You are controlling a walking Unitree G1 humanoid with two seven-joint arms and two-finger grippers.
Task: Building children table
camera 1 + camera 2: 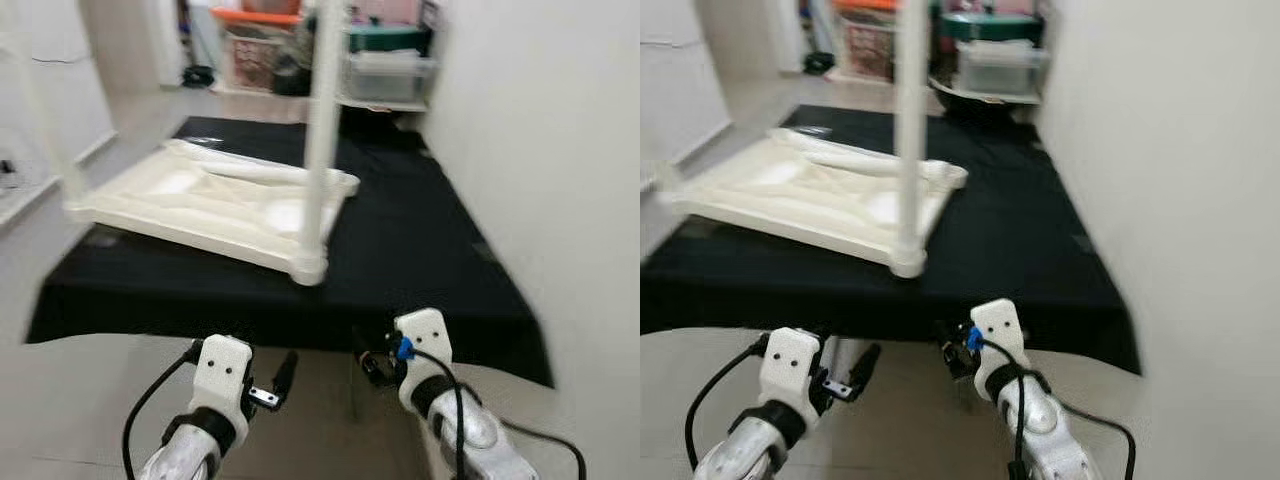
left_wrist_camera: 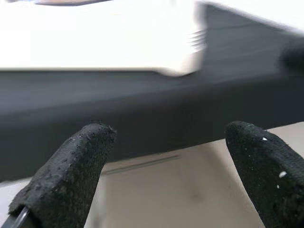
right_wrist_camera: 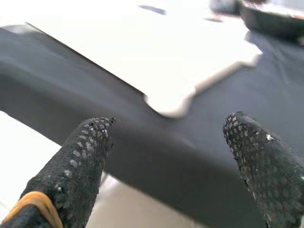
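- At the far end of the room, a white shelf unit (image 1: 385, 102) is carrying storage bins: a clear plastic bin with an orange lid (image 1: 255, 45), a clear lidded box (image 1: 388, 75) and a dark green-lidded box (image 1: 385, 38) above it. Their contents are too blurred to make out.
- One cream-white plastic children's table top (image 1: 205, 205) is lying upside down on the low black-draped surface (image 1: 420, 250), towards its left half, with the ribbed underside facing up.
- One white tubular leg (image 1: 322, 130) is standing upright in the socket at the top's near right corner; a second white leg (image 1: 45, 110) is rising at the near left corner. A loose white tube (image 1: 255, 172) is lying across the far part of the upturned top.
- Two silver arms are reaching forward below the near edge of the surface, over the pale floor (image 1: 80, 400).
- The left tool (image 2: 166, 175) is hanging with its two black fingers (image 2: 71, 175) spread wide, gripping nothing, pointing at the surface's front edge.
- The right tool (image 3: 173, 166) is likewise gaping wide and empty-handed, its fingertips (image 3: 256, 161) aimed towards the near corner of the table top.
- A plain white wall (image 1: 550, 150) is running along the right side of the surface.
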